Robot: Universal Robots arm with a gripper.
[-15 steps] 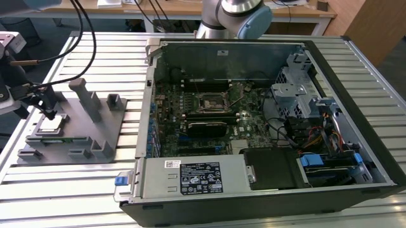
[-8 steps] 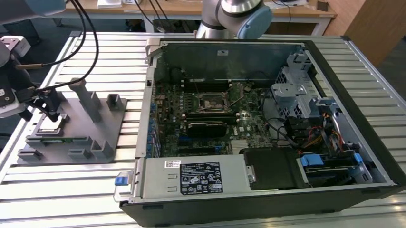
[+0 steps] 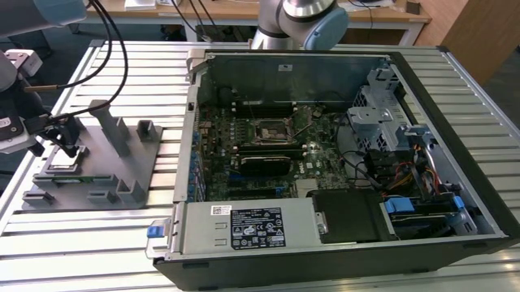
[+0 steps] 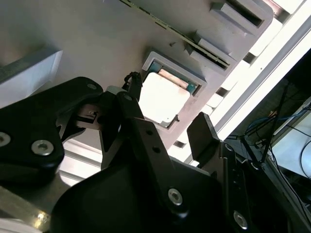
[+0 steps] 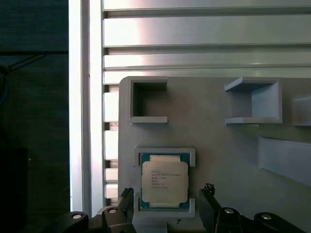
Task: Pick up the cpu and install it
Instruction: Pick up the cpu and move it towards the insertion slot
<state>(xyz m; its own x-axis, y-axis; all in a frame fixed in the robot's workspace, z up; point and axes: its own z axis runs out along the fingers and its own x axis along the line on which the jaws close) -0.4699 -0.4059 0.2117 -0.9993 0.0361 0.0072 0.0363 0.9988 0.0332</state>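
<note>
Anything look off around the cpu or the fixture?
Nothing stands out. The cpu lies flat and square in its recess on the grey fixture, the open gripper straddling it.

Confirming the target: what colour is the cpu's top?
The cpu top is pale silver with a teal rim, best in the first wrist view.

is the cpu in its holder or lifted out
In its holder: the cpu lies flat inside a framed pocket of the grey fixture, with the open end effector straddling it.
</note>
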